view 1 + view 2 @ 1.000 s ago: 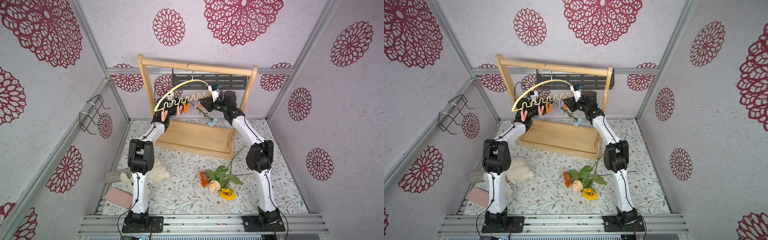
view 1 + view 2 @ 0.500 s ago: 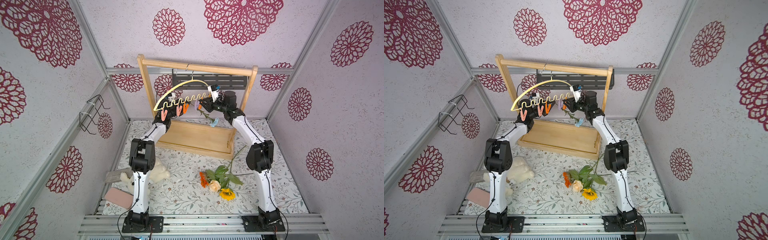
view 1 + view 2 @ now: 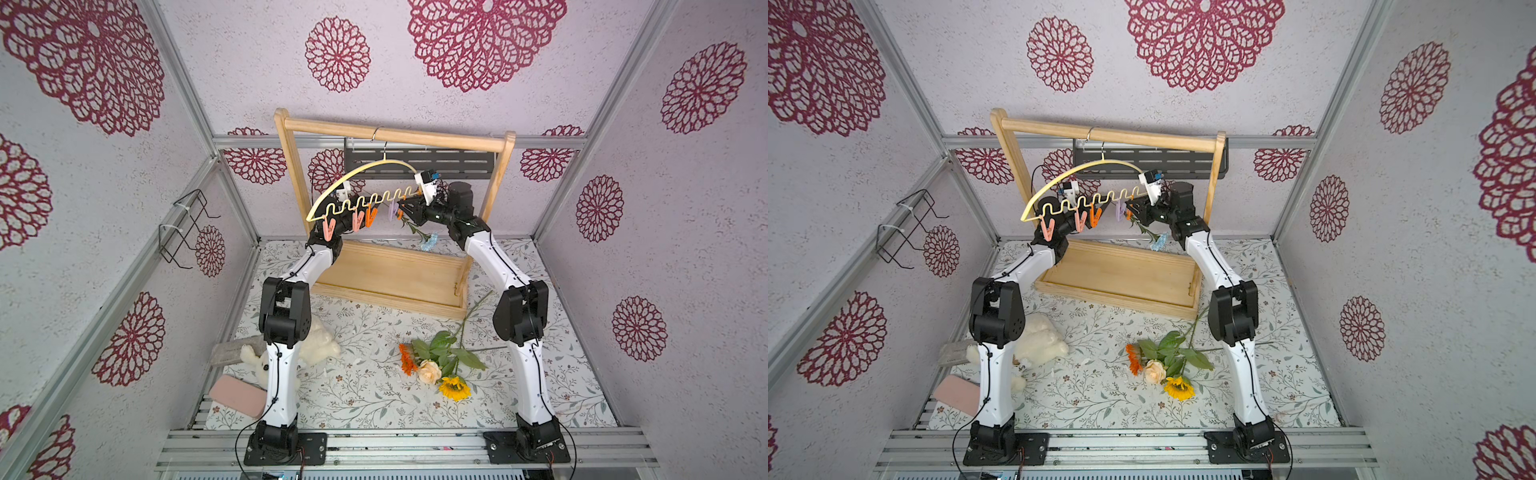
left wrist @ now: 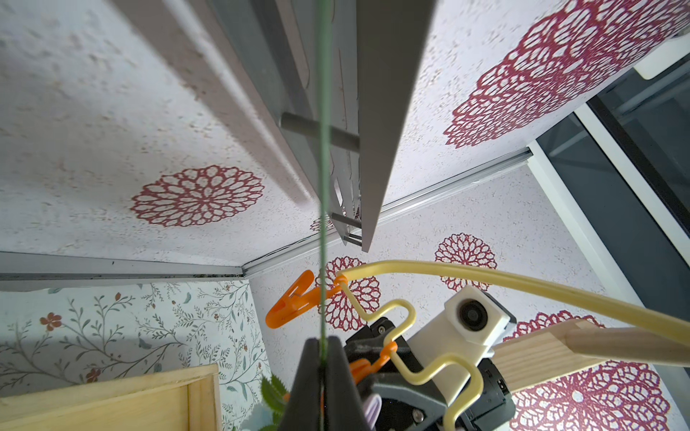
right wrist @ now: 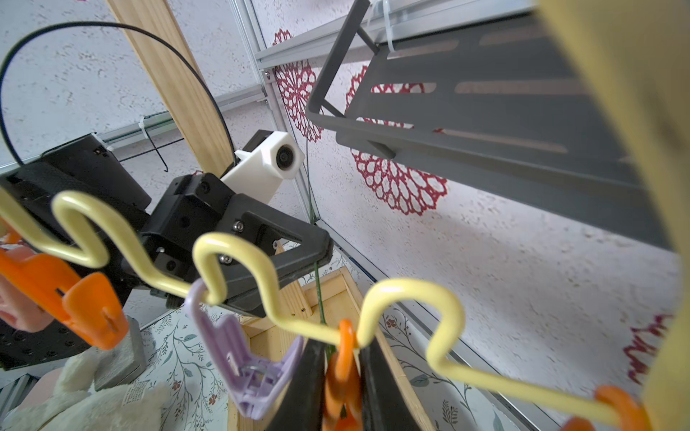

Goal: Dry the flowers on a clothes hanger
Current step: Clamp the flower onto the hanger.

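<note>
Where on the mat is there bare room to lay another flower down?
Bare mat lies between the plush toy and the three flowers lying flat; the wooden rack's base tray is bare too. Crowded: the front left corner, with the plush toy and pink pad, and around the clothes hanger with its clothespins.

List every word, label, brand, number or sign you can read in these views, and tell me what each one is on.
Nothing can be read in any view.
Small white sewn-in tag on the cream plush toy: it has lines of print, too small and blurred to read.
No other label, brand, number or sign is visible in any view.
</note>
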